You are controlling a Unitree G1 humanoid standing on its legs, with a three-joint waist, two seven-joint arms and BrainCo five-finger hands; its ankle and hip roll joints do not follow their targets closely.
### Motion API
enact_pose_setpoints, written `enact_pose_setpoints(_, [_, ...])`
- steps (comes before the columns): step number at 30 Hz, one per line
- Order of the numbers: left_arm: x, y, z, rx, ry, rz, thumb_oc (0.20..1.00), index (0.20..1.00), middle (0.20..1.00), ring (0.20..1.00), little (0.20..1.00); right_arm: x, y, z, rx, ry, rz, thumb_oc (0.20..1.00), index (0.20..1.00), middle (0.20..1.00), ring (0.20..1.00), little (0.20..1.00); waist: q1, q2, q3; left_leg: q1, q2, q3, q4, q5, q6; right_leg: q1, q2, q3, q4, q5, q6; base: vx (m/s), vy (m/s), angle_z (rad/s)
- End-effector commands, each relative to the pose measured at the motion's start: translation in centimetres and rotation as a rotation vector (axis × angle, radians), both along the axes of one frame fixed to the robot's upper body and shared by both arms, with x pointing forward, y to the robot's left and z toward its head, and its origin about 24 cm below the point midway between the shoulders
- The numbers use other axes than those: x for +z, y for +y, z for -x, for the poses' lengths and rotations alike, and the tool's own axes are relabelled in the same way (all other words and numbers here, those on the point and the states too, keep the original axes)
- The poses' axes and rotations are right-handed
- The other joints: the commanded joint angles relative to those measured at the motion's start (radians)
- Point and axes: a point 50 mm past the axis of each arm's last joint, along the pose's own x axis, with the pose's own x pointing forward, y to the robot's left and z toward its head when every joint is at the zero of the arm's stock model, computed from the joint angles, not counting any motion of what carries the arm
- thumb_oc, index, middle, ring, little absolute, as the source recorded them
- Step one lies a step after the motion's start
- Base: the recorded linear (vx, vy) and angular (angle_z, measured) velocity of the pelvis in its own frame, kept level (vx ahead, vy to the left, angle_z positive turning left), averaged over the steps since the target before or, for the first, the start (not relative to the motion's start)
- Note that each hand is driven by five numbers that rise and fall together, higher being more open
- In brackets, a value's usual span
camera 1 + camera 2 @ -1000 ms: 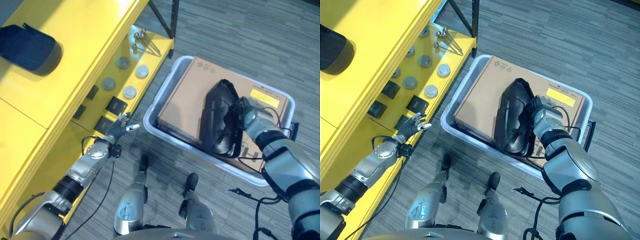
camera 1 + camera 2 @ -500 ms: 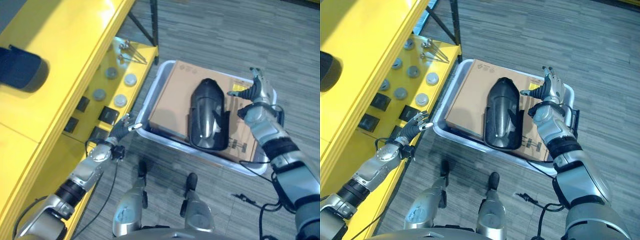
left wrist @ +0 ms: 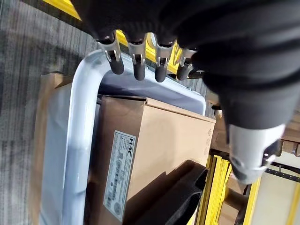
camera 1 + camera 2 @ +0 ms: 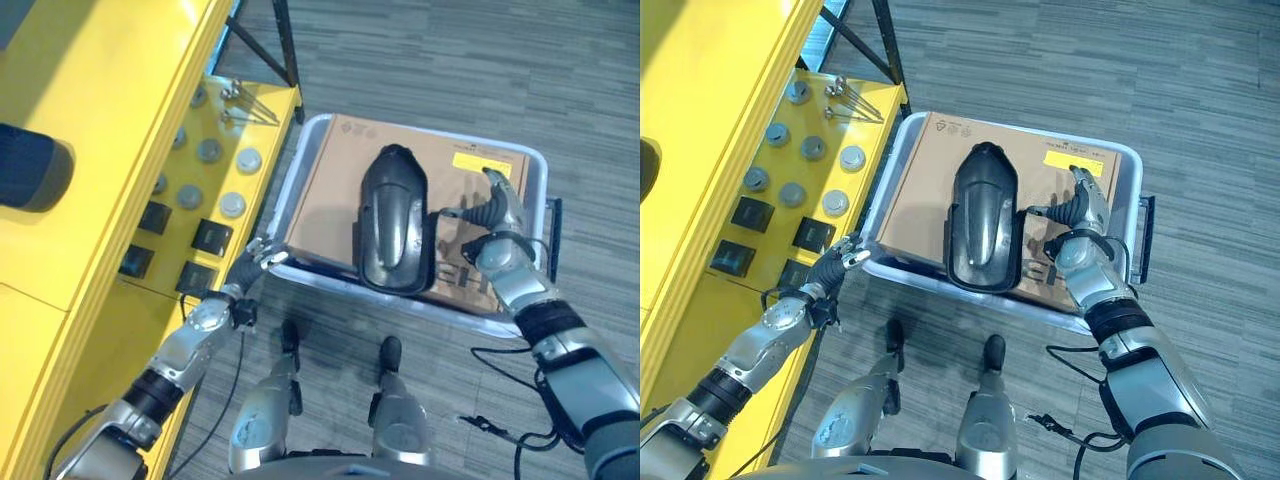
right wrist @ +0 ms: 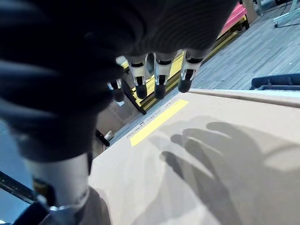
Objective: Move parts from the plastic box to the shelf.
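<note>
From the left eye view I see the plastic box point(image 4: 310, 150) on the floor beside the yellow shelf point(image 4: 130, 130), with a cardboard carton point(image 4: 335, 190) filling it and the black moulded part point(image 4: 392, 230) lying on top of the carton. My right hand point(image 4: 497, 215) hovers just beside the part's right flank, fingers spread and grasping nothing. My left hand point(image 4: 255, 262) sits at the box's near left corner, fingers relaxed and straight.

In the right eye view the same layout holds: the part point(image 4: 982, 228) lies lengthwise on the carton, my right hand point(image 4: 1077, 212) close to it but apart. The shelf's lower tier carries round discs point(image 4: 838, 180) and small black blocks point(image 4: 780, 230), so I judge I need a free patch for the part.

The left wrist view shows my left fingers point(image 3: 137, 65) extended over the pale box rim point(image 3: 82, 140), holding nothing; the carton's edge and a dark sliver of the part lie beyond.

The right wrist view shows my right fingers point(image 5: 157, 79) released above the carton's flat top point(image 5: 225, 154), their shadow falling on it.

To do this grasp well, I'd bring the right hand in low against the part's side and wrap the thumb under its edge before lifting; the shell looks smooth and curved, so I'd guess a shallow pinch could slip. The left hand could steady the far side.
</note>
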Motion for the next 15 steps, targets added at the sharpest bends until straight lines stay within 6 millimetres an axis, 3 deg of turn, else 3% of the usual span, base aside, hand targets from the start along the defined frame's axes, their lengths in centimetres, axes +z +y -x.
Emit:
enact_pose_setpoints(1, [0.6, -0.4, -0.1, 0.011, -0.046, 0.021, 1.000, 1.000, 1.000, 1.000, 1.000, 3.0, 3.0, 0.3, 0.105, -0.244, 0.021, 1.000, 1.000, 1.000, 1.000, 1.000, 0.012, -0.028, -0.026, 0.062, -0.012, 0.039, -0.003, -0.127, -0.024, -0.010, -0.025, -0.011, 0.040, -0.068, -0.018, 0.00, 0.000, 0.00])
enact_pose_setpoints(10, [0.2, -1.1, 0.7, 0.033, -0.047, 0.063, 1.000, 1.000, 1.000, 1.000, 1.000, 4.1, 4.6, 3.4, 0.073, -0.524, -0.020, 1.000, 1.000, 1.000, 1.000, 1.000, -0.023, -0.025, -0.029, 0.073, -0.012, 0.055, -0.003, -0.134, -0.021, -0.012, -0.020, 0.012, 0.043, -0.073, -0.018, 0.02, 0.035, 0.00])
enact_pose_setpoints(15, [0.0, -1.2, 0.8, 0.050, -0.036, 0.074, 1.000, 1.000, 1.000, 1.000, 1.000, 3.6, 5.2, 3.9, 0.128, -0.472, -0.031, 1.000, 1.000, 1.000, 1.000, 1.000, -0.039, -0.031, -0.033, 0.083, -0.010, 0.063, -0.003, -0.138, -0.022, -0.010, -0.018, 0.023, 0.044, -0.076, -0.015, 0.02, 0.026, -0.06])
